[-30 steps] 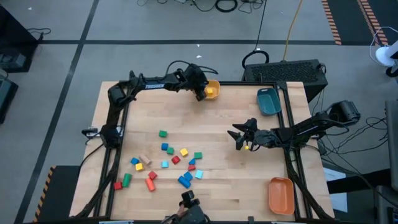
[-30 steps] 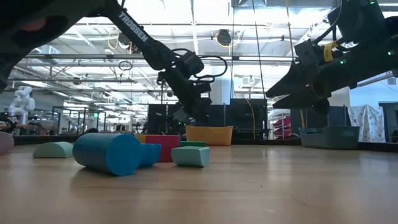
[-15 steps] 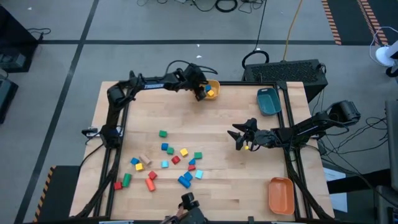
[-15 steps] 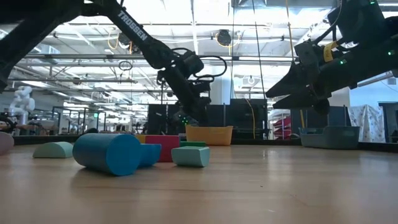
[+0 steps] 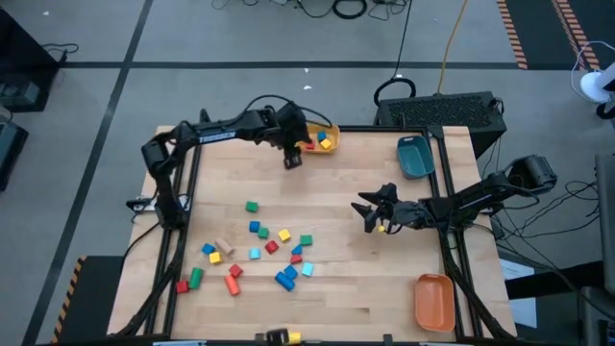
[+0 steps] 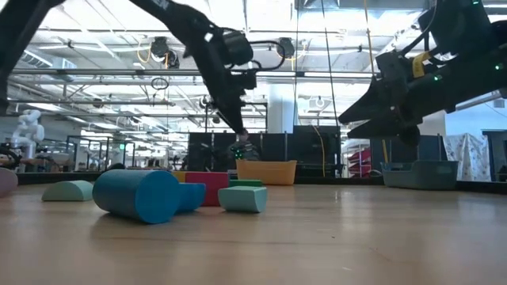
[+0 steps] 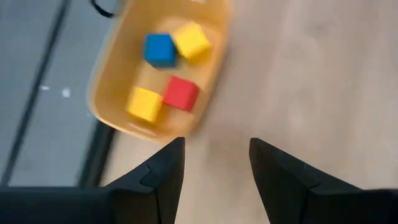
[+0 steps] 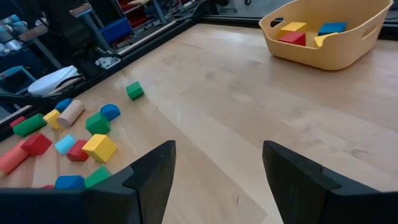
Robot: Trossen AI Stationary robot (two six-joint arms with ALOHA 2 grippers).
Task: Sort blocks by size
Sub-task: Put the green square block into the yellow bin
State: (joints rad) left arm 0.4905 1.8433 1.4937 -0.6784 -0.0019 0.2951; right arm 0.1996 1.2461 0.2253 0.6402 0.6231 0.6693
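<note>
Left pincer hung above worktop just beside yellow bin, fingers parted, nothing between them. Yellow bin held four blocks: two yellow, one blue, one red. Right pincer hung over worktop's right half, fingers wide apart, empty. Remaining blocks lay scattered on worktop's front-left area. Teal bin sat at far right, orange bin at near right.

Coloured blocks lie scattered on the table, four in the yellow bin.
</note>
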